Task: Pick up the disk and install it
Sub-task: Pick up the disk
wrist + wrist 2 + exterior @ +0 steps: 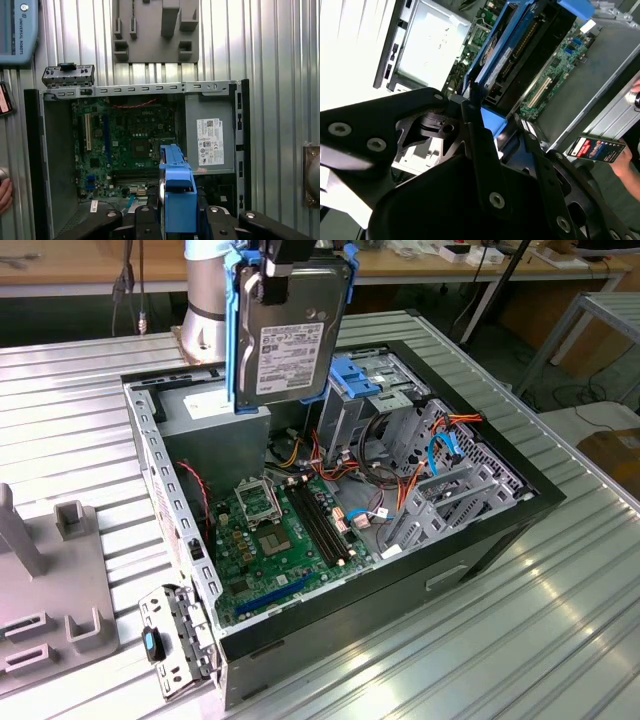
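Gripper [290,265] clamped on disk [292,340] | disk upright, well above open case [540,492] | open room round its edges

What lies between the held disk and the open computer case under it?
Nothing: in the exterior view the disk, in the claw, hangs above the case.

Open computer case [352,612] — green motherboard [268,540], grey fixture [55,592]

A ribbed silver metal surface [540,640] spreads beneath the claw [287,270]. Directly below the claw, an open black computer case [350,608] lies on its side on the ribs. Well apart from the claw, beyond the case's opened edge, rests a flat grey slotted fixture plate [50,600]. Near the claw stands the arm's base [205,310].
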